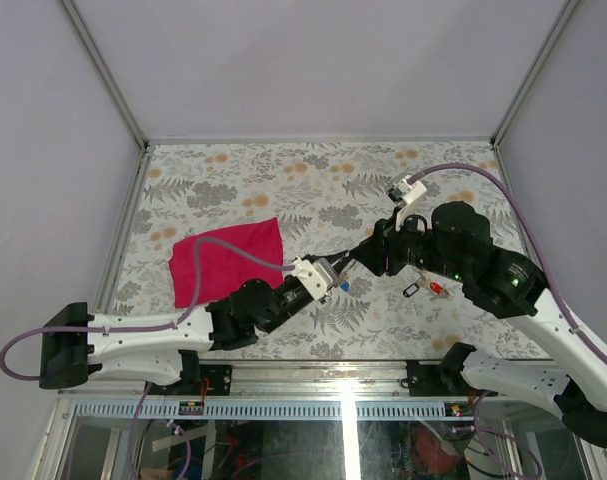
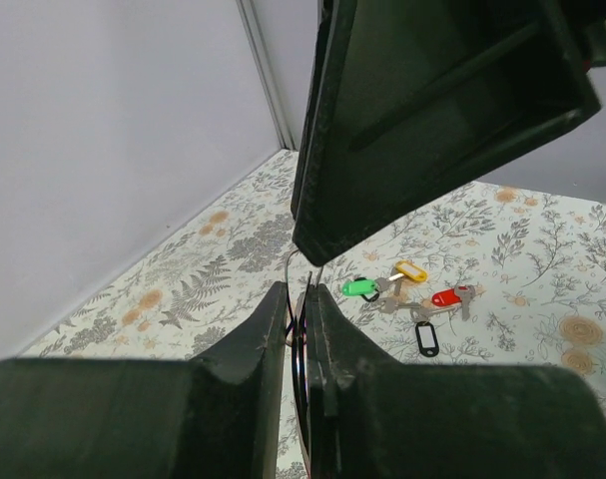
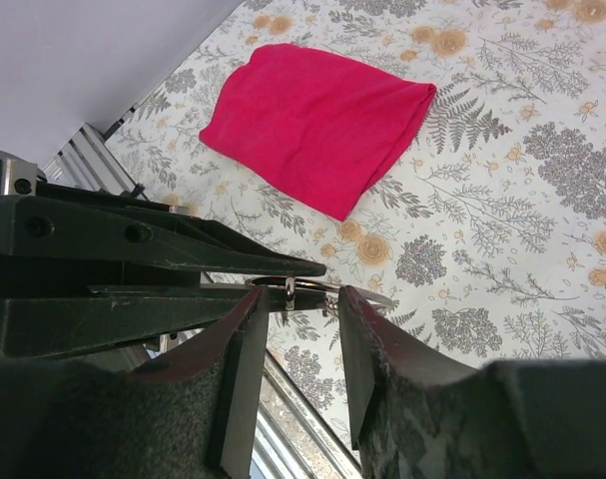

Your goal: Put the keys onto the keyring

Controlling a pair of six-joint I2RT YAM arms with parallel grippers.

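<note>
My left gripper (image 1: 333, 272) is shut on the keyring (image 2: 301, 334), a thin silvery wire loop held edge-on between its jaws above the table. The keyring also shows in the right wrist view (image 3: 295, 286). My right gripper (image 1: 369, 257) is open, its two fingers (image 3: 245, 364) standing either side of the ring's free edge without closing on it. Loose keys lie on the table to the right: green tag (image 2: 359, 287), yellow tag (image 2: 410, 270), red tag (image 2: 447, 296) and a black tag (image 2: 426, 337). A small blue piece (image 1: 342, 284) shows under the left gripper.
The magenta cloth (image 1: 228, 260) lies on the floral table left of the grippers. The loose keys lie near the right arm in the top view (image 1: 426, 289). White walls with metal posts enclose the table; a metal rail (image 1: 343, 365) runs along the near edge.
</note>
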